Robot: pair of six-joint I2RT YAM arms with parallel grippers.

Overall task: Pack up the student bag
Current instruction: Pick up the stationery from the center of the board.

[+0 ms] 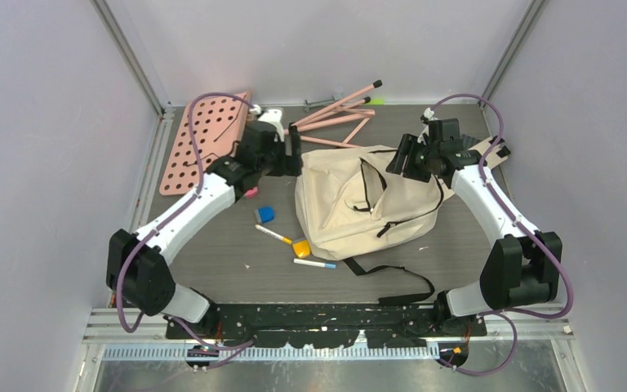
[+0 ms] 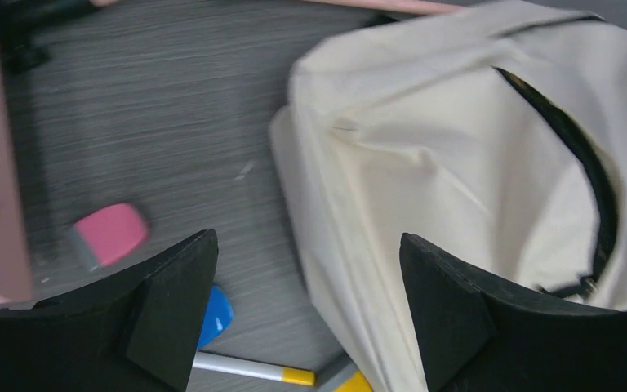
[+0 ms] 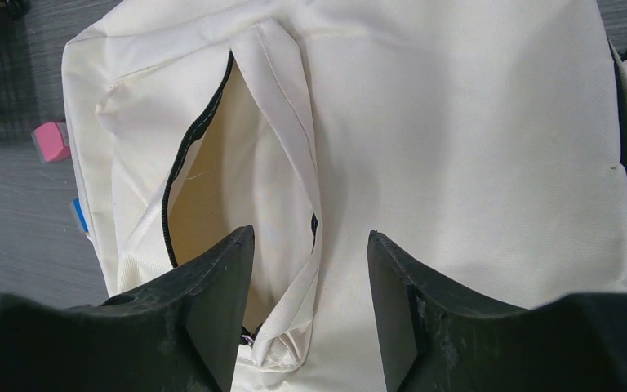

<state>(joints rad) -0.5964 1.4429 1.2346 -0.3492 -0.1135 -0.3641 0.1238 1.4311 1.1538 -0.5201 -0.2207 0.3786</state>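
Observation:
The student bag (image 1: 351, 204) lies flat mid-table, cream cloth with black zippers; its main zipper gapes and shows the pale inside (image 3: 212, 188). My left gripper (image 1: 292, 163) hangs open by the bag's upper left corner, its jaws wide apart over the bag's edge (image 2: 351, 212) and bare table, holding nothing. My right gripper (image 1: 402, 158) is open above the bag's upper right part. In the right wrist view a fold of the opening's flap (image 3: 294, 204) lies between the right gripper's (image 3: 309, 237) jaws, untouched by either.
Left of the bag lie a pink eraser (image 1: 251, 193), a blue eraser (image 1: 265, 214), a yellow-capped marker (image 1: 273, 234), a yellow block (image 1: 301, 247) and a blue-capped marker (image 1: 314, 264). A pink pegboard (image 1: 200, 143) and pink rods (image 1: 335, 114) sit at the back. A black strap (image 1: 392, 282) trails forward.

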